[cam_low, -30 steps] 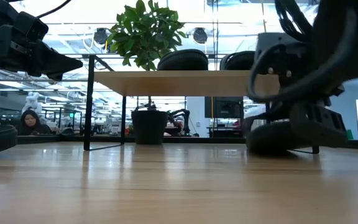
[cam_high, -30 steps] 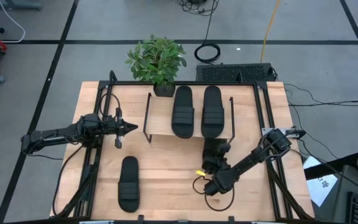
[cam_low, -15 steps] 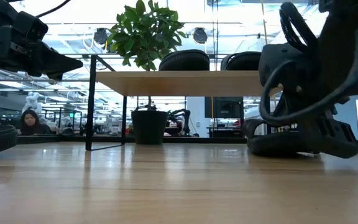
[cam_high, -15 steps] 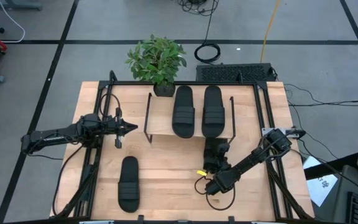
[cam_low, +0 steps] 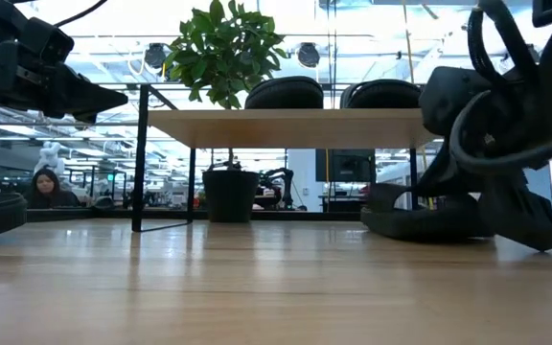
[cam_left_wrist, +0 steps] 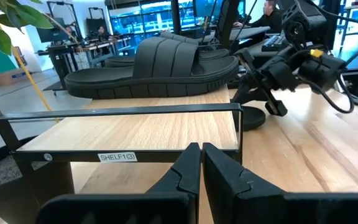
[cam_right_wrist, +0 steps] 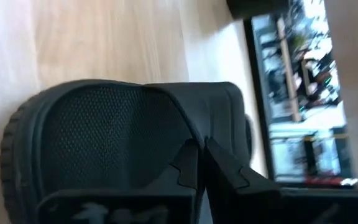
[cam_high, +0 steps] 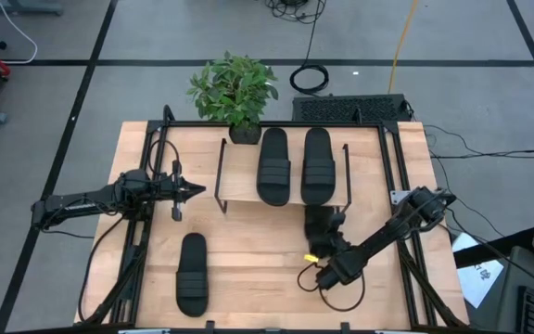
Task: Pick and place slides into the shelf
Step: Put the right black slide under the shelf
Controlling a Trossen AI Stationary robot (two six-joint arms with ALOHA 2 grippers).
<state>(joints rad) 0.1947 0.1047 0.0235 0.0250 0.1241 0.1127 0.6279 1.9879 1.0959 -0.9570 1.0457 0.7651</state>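
A: Colours on the shelf [cam_high: 239, 181]?
B: Light wood top, thin black wire frame. White label with dark text on the front edge.
A: Slides?
B: All 4 black, ribbed straps: 2 on the shelf top [cam_high: 273, 165], 1 on the table [cam_high: 191, 274], 1 near the right arm [cam_low: 420, 218], mesh-textured sole.
A: Rest?
B: Green plant [cam_high: 235, 88], black pot. Pale wood table [cam_high: 258, 269], black rails.

A potted plant [cam_high: 235, 93] stands at the table's [cam_high: 267, 274] far edge.

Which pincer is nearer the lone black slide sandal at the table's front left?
Left. The left pincer hangs just behind that black slide sandal; the right pincer is across the table, on another sandal.
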